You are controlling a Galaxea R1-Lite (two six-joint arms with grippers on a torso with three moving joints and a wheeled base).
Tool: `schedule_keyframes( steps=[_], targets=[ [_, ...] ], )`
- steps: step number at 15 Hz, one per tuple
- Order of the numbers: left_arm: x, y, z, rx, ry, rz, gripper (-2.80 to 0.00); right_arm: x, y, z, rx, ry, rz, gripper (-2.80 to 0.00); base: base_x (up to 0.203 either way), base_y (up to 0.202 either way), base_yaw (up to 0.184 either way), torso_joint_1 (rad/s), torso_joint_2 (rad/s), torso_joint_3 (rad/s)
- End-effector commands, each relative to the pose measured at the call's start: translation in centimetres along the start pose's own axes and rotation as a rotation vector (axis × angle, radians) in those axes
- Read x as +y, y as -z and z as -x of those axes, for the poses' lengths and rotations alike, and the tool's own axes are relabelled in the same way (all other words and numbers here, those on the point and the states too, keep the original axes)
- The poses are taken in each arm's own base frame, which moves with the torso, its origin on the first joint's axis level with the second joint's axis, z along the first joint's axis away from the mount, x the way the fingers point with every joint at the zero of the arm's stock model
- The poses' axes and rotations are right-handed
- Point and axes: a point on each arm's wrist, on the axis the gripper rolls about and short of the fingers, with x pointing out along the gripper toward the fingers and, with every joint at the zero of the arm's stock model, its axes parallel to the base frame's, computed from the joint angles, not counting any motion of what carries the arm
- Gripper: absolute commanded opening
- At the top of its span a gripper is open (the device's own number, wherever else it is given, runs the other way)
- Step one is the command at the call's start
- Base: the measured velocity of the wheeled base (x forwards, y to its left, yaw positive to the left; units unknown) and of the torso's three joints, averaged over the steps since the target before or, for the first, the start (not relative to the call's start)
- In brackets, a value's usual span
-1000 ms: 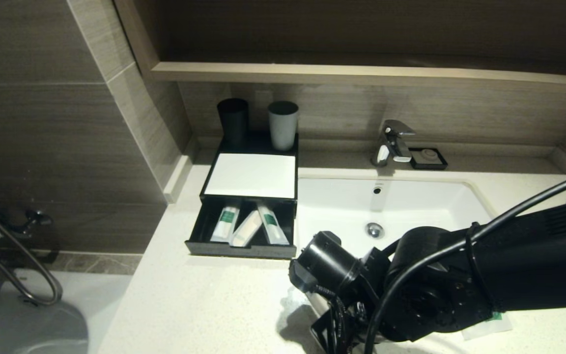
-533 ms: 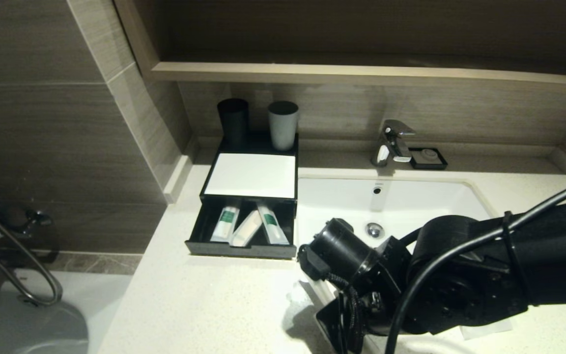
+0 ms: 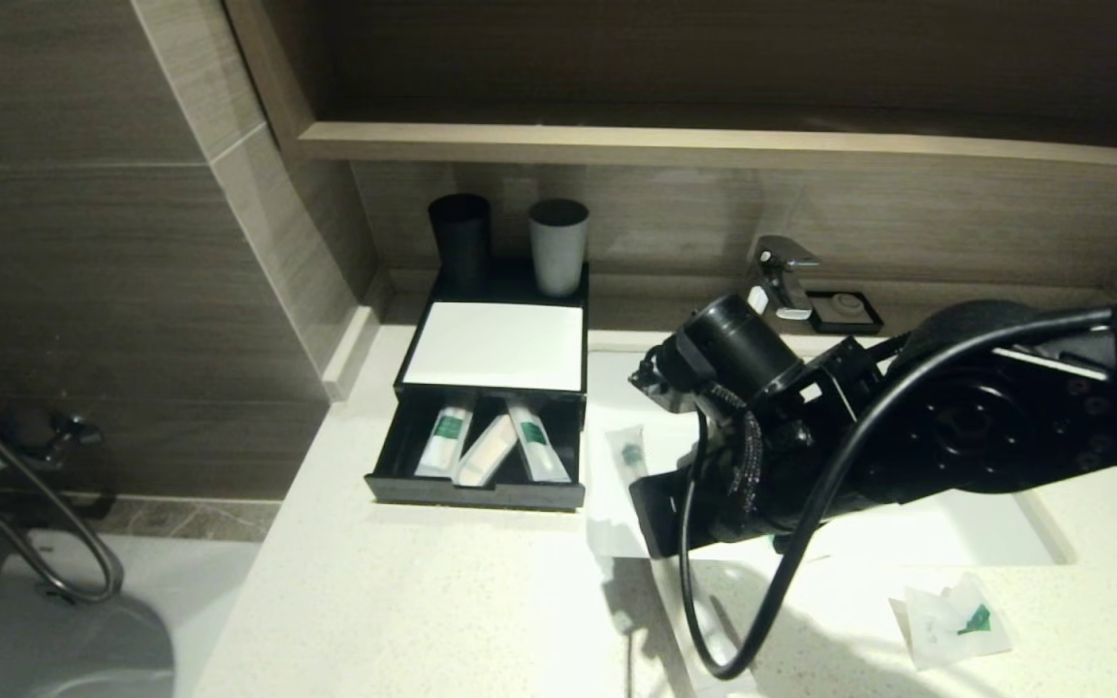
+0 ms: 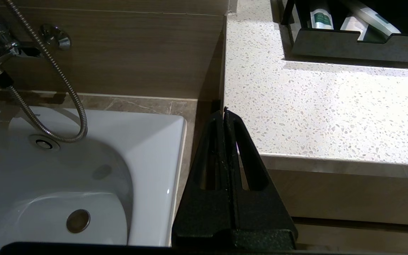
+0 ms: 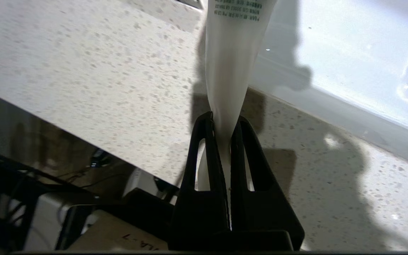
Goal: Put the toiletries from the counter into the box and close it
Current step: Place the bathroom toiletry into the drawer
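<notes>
Speckled cream stone makes up the worktop (image 3: 403,601), set against wood-grain wall panels, with a white bathtub (image 4: 83,170) below its left edge. Nearest to the robot, a squarish clear packet with a green mark (image 3: 951,620) lies on the stone in front of the basin (image 3: 908,538), on the right side. Down beside the worktop's left edge, the left end effector (image 4: 224,115) hangs over the gap by the tub, its fingers pressed together with nothing between them.

Farther in, the right end effector (image 5: 221,124) is held above the front rim of the basin, clamped narrowly on the middle part of a long white-and-clear packet (image 5: 230,67). In the head view that packet (image 3: 628,456) sticks out leftward from the black wrist, up off the stone, just beside the right edge of the open drawer (image 3: 476,485).

Three packets (image 3: 491,441) lie side by side inside that drawer, which stands pulled out from the black box (image 3: 495,344) under its flat white panel. On the back part of the box's top stand a black cup (image 3: 460,237) and a grey cup (image 3: 558,242). At the back of the basin are a chrome tap (image 3: 780,267) and a small black soap dish (image 3: 845,310).
</notes>
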Motion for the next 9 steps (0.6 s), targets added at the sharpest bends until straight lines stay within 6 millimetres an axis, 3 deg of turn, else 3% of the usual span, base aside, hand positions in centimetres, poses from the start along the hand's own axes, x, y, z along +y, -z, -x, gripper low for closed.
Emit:
schedule_keyframes(
  steps=[1, 9],
  targets=[
    [0.0, 0.0, 0.0, 0.0, -0.001, 0.0, -2.8, 0.2, -1.4, 0.7, -0.015, -0.079, -0.063, -2.8, 0.0, 0.0, 0.0, 0.0, 0.0, 0.0],
    [0.0, 0.0, 0.0, 0.0, -0.001, 0.0, -2.8, 1.8, -4.7, 1.4, -0.002, -0.258, -0.207, -2.8, 0.0, 0.0, 0.0, 0.0, 0.0, 0.0]
  ],
)
